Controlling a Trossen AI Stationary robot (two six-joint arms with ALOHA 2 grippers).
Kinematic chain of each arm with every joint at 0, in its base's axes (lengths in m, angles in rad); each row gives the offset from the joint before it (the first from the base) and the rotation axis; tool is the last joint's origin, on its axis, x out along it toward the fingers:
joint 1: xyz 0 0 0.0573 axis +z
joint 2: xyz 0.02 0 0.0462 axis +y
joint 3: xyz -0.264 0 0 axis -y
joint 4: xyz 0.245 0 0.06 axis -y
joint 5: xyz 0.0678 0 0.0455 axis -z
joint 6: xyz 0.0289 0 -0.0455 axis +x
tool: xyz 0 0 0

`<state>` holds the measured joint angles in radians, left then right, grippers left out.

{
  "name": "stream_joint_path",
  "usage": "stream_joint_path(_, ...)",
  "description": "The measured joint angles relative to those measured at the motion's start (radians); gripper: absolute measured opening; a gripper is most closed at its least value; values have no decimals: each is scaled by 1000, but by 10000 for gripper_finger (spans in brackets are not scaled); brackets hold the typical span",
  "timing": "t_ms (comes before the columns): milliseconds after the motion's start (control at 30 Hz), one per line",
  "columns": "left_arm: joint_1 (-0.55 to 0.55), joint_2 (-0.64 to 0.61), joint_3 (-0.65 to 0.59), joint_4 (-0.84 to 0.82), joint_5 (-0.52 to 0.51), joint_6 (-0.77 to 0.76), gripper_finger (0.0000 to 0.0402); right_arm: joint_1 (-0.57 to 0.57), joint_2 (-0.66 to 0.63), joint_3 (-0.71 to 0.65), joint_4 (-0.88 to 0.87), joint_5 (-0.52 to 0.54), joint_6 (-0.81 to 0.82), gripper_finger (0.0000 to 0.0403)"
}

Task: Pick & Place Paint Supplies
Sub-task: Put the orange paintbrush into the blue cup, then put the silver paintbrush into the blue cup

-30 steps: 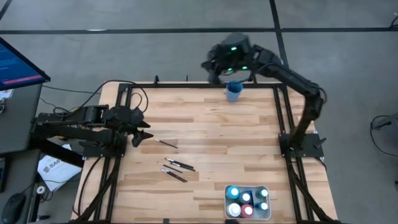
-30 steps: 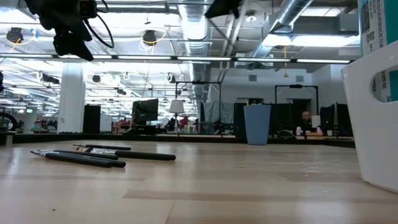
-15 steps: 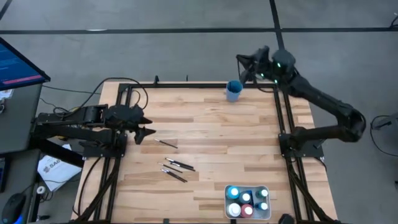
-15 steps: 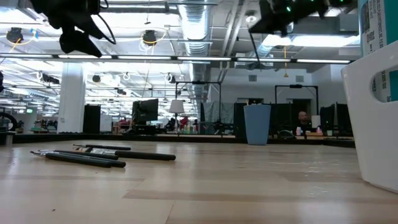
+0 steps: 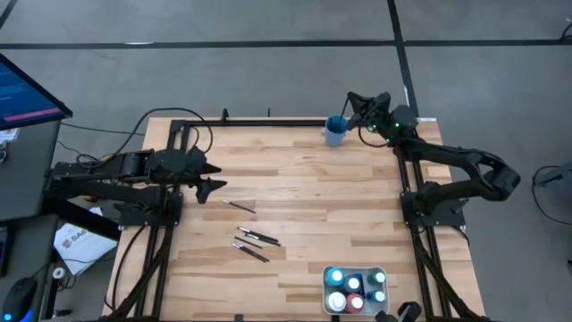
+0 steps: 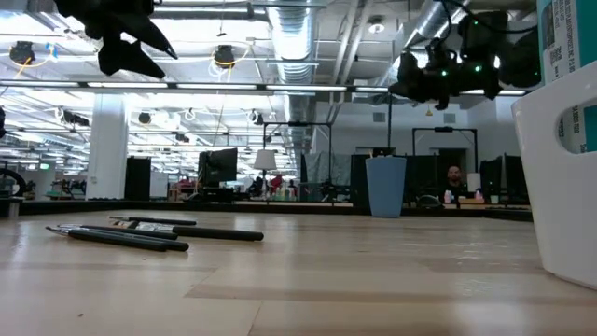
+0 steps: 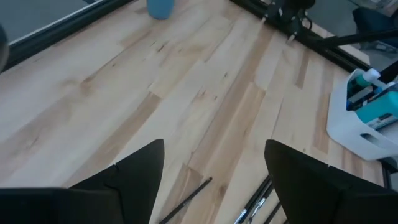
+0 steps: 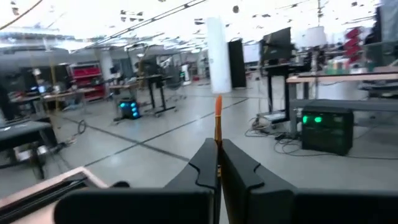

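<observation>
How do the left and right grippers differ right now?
The left gripper is open and empty; the right gripper is shut on a thin paintbrush. The left hangs near the loose paintbrushes; the right is by the blue cup at the table's far edge. Both are raised above the tabletop.

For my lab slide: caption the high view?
Left tool open above a lone paintbrush; right tool shut beside the blue cup.

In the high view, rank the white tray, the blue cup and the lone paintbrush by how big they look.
1. White tray: clearly the largest footprint.
2. Blue cup and lone paintbrush: unsure between them. The brush is a little longer than the cup is wide but far thinner, so the cup covers more area.
</observation>
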<state>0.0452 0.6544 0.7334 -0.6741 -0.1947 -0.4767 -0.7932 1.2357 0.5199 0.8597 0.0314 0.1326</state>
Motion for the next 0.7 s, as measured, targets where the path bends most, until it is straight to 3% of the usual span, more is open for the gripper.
stream_joint_path(400,0,0,0,21,-4,-3,269,1,87,-1,-2,13,-10,10)
stream_joint_path(700,0,1,0,26,-4,-3,269,0,92,-1,-30,12,-11,120)
